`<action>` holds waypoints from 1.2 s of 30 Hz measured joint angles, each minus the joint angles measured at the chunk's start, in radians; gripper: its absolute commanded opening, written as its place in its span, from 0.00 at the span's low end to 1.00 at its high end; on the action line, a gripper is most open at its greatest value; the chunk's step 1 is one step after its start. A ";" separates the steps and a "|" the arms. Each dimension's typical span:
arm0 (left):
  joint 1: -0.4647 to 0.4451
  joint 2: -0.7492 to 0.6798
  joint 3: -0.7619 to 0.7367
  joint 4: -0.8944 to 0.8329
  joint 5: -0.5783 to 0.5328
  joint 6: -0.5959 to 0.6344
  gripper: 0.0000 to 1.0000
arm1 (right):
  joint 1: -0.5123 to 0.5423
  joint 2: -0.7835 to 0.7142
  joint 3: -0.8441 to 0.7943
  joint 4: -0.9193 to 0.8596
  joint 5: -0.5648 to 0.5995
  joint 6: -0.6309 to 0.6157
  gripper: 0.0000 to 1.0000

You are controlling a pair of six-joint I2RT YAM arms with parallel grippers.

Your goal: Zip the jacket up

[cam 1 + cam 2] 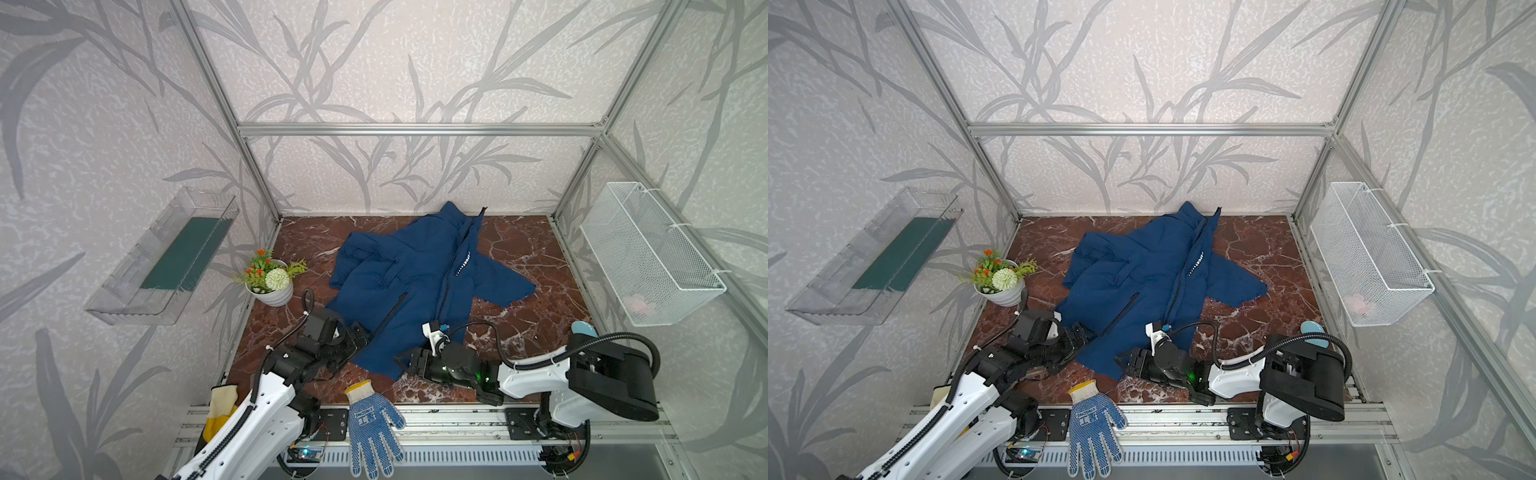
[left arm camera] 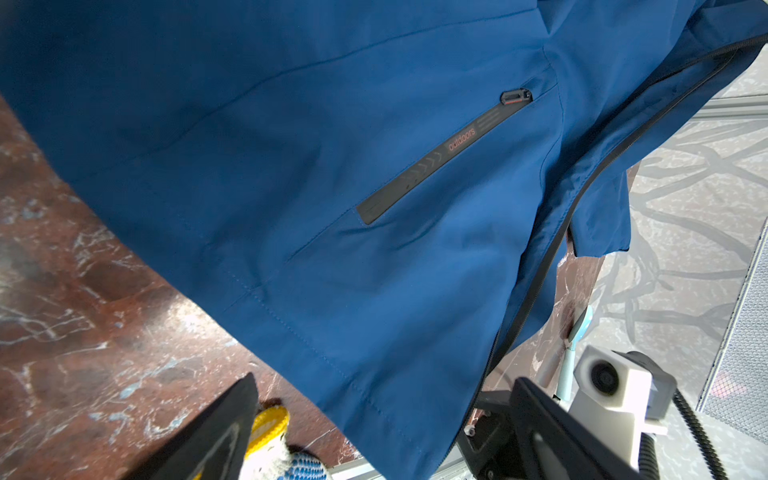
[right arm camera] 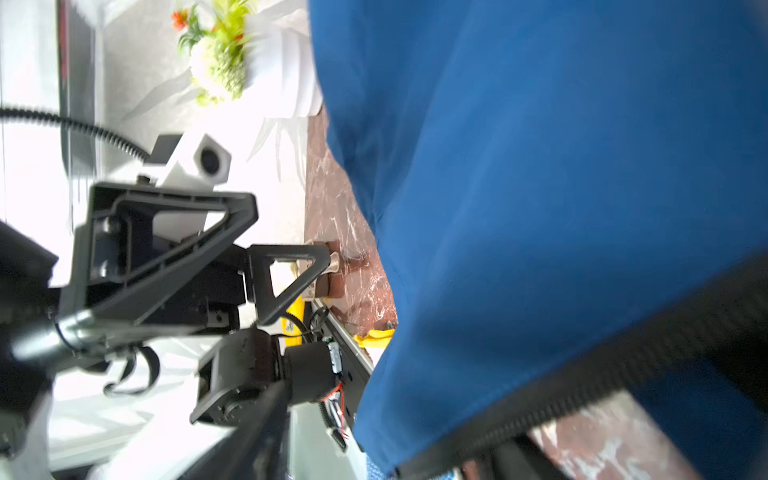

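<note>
The jacket (image 1: pixel 415 270) lies spread on the marble tabletop (image 1: pixel 519 249), collar at 12 o'clock, hem at 6 o'clock. Its front zipper (image 1: pixel 451 282) follows that axis, running toward 1 o'clock from the right gripper (image 1: pixel 405 361), the nearer one, at the hem corner. Whether its jaws pinch fabric cannot be told. The left gripper (image 1: pixel 360 334) stands wide open at the hem's 9 o'clock end.

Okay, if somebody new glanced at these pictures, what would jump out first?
A navy jacket sprawls across the middle of the red marble table. The left gripper and right gripper sit at its near hem. A blue-dotted white glove lies over the front rail.
</note>
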 measured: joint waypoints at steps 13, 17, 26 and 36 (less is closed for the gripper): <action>-0.016 -0.028 -0.018 0.082 0.072 -0.080 0.92 | 0.000 -0.037 -0.034 0.055 0.013 0.011 0.00; -0.061 -0.057 -0.041 0.130 0.113 -0.148 0.93 | 0.000 -0.141 -0.035 -0.032 0.042 -0.020 0.00; -0.221 -0.126 -0.031 0.131 0.082 -0.244 0.93 | -0.006 -0.244 -0.025 -0.177 0.097 -0.076 0.00; -0.380 -0.090 0.006 0.203 -0.006 -0.327 0.93 | -0.037 -0.172 -0.023 -0.126 0.069 -0.075 0.00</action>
